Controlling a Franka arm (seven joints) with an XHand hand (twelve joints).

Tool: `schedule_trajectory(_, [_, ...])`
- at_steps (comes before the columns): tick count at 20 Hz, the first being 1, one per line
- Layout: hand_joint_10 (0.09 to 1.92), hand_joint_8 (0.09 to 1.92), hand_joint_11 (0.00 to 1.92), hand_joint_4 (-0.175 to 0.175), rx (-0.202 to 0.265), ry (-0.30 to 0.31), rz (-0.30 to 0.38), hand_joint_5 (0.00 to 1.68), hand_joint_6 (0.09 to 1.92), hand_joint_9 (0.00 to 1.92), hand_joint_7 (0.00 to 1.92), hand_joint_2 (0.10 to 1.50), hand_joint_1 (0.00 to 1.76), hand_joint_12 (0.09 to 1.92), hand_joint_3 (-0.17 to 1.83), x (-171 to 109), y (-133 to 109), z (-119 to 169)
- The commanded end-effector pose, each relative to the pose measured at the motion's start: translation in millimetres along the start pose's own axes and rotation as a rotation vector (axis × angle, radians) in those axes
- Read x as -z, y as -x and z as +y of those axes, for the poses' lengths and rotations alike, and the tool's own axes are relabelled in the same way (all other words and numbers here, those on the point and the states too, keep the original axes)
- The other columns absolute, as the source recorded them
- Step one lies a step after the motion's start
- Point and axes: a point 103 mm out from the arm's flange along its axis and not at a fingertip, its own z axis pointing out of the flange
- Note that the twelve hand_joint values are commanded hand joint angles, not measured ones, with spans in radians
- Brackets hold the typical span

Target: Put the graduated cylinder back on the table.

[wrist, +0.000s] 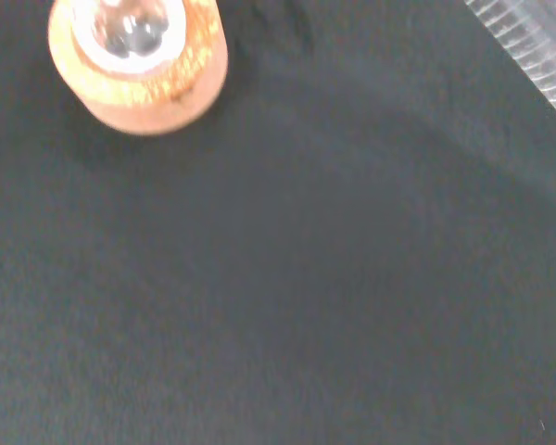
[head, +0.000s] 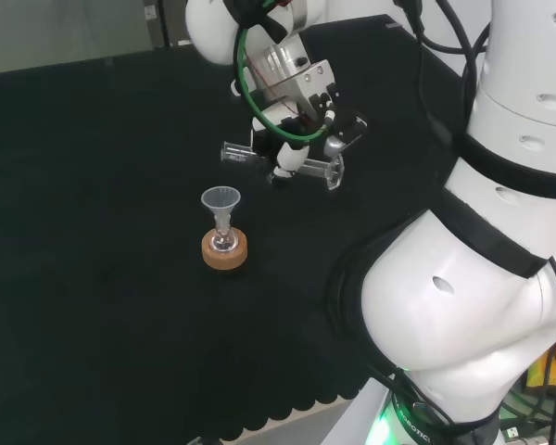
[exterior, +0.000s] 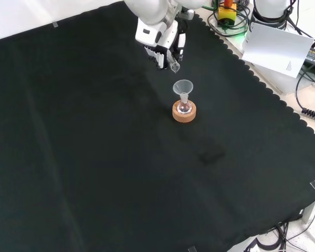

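My hand (head: 292, 139) hangs above the cloth with its fingers curled round a clear graduated cylinder (head: 310, 168). The cylinder lies almost level in the grip: its mouth (head: 230, 152) points left in the head view and its foot (head: 334, 173) points right. In the front view the hand (exterior: 160, 42) is near the top, with the cylinder's end (exterior: 175, 66) showing just below it. The wrist view catches a ribbed stretch of the cylinder (wrist: 530, 42) close to the camera.
A small round flask with a clear funnel (head: 221, 201) in its neck stands on a cork ring (head: 224, 250), a little nearer than the hand in the head view. The same funnel (exterior: 182, 87) and cork ring (exterior: 184, 111) sit just below the hand in the front view. Black cloth (exterior: 94, 157) spreads around them.
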Motion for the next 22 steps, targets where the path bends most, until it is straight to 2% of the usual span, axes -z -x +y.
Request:
schedule_trajectory(1, [0.09,0.30,1.36,-0.120,0.074,0.143,0.105,0.96,1.05,1.44,1.27,1.13,1.13,0.66,0.00,0.2,16.8,8.0])
schedule_trajectory(6, [0.09,0.30,1.36,-0.121,0.135,0.250,0.198,0.96,1.04,1.44,1.27,1.13,1.13,0.66,0.00,-3.2,29.0,24.4])
schedule_trajectory(10, [0.09,0.30,1.36,-0.121,0.186,0.360,0.267,0.97,1.04,1.44,1.27,1.13,1.13,0.66,0.00,-4.6,36.7,43.8])
schedule_trajectory(14, [0.09,0.29,1.36,-0.118,0.238,0.432,0.306,0.97,1.04,1.42,1.25,1.13,1.13,0.66,0.00,-1.2,38.7,68.6])
schedule_trajectory(22, [0.09,0.29,1.35,-0.116,0.312,0.507,0.371,0.97,1.03,1.42,1.24,1.13,1.13,0.66,-0.01,4.3,46.8,122.2])
